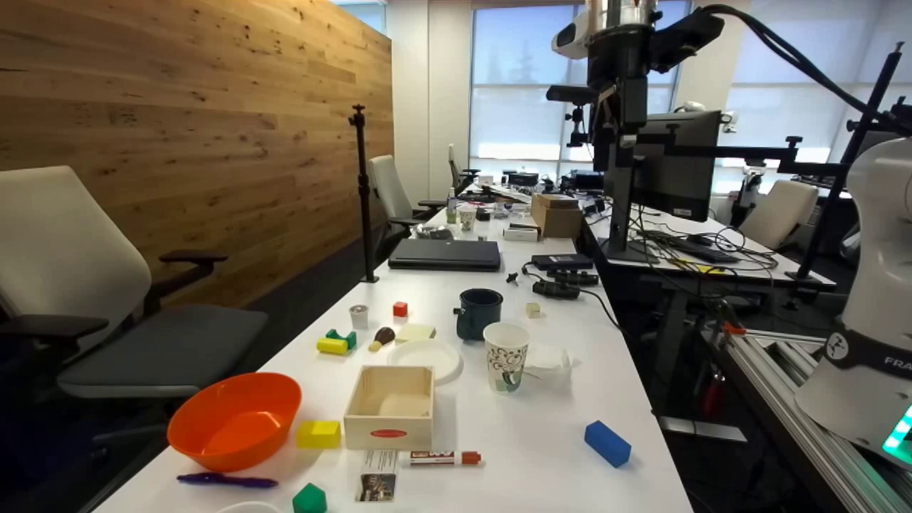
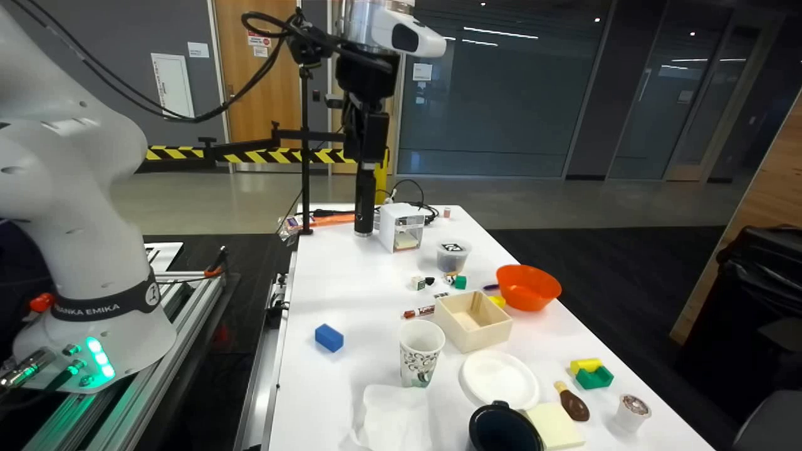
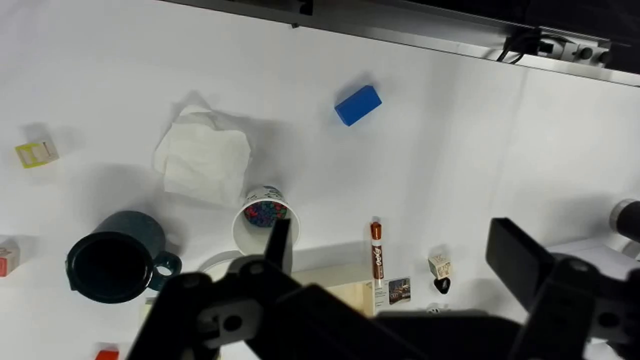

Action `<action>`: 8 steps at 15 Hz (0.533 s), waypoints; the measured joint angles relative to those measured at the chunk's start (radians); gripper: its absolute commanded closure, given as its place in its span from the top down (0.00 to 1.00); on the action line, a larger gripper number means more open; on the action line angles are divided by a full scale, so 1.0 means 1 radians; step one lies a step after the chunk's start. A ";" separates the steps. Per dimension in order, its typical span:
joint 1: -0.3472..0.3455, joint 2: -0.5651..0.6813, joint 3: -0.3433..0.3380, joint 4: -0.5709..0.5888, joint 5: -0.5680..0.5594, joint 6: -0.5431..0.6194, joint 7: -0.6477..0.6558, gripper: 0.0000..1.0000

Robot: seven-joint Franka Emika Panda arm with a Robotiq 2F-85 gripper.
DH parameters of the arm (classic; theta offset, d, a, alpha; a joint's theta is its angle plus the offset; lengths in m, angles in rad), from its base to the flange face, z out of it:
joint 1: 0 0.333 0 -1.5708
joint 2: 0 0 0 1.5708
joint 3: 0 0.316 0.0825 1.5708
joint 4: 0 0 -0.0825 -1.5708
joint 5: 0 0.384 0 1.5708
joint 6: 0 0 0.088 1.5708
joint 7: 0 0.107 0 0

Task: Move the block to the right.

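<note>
Your white bench (image 1: 541,456) runs off towards 12 o'clock in an exterior view; your arm (image 2: 81,188) stands beside it, towards 9 o'clock in an exterior view; your pincer (image 3: 390,230) hangs high above the bench, released and spread wide in the wrist view; the orange bowl (image 1: 239,406) sits at 8 o'clock in an exterior view; at its 3 o'clock you have the wooden box (image 1: 388,442); the white plate (image 1: 431,356) lies at the box's 1 o'clock; the dark mug (image 1: 479,317) stands at the plate's 2 o'clock; the patterned paper cup (image 1: 506,360) stands at the mug's 5 o'clock, and the wrist view shows you small coloured pieces (image 3: 265,212) inside it; your blue block (image 1: 608,443) lies on the bench, near the edge on the arm's side and well apart from the cup; you find it at the cup's 4 o'clock in an exterior view, and at the cup's 1 o'clock in the wrist view; smallest, you see a red cube (image 1: 400,309) at the mug's 9 o'clock and a pale cube (image 1: 532,310) at its 3 o'clock in an exterior view.
</note>
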 measured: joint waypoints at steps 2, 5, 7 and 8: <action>-0.005 0.022 0.000 0.003 0.001 0.051 0.025 1.00; -0.032 0.101 -0.002 0.021 0.001 0.198 0.093 1.00; -0.056 0.168 -0.002 0.036 0.001 0.316 0.144 1.00; -0.069 0.201 -0.002 0.044 0.001 0.371 0.173 1.00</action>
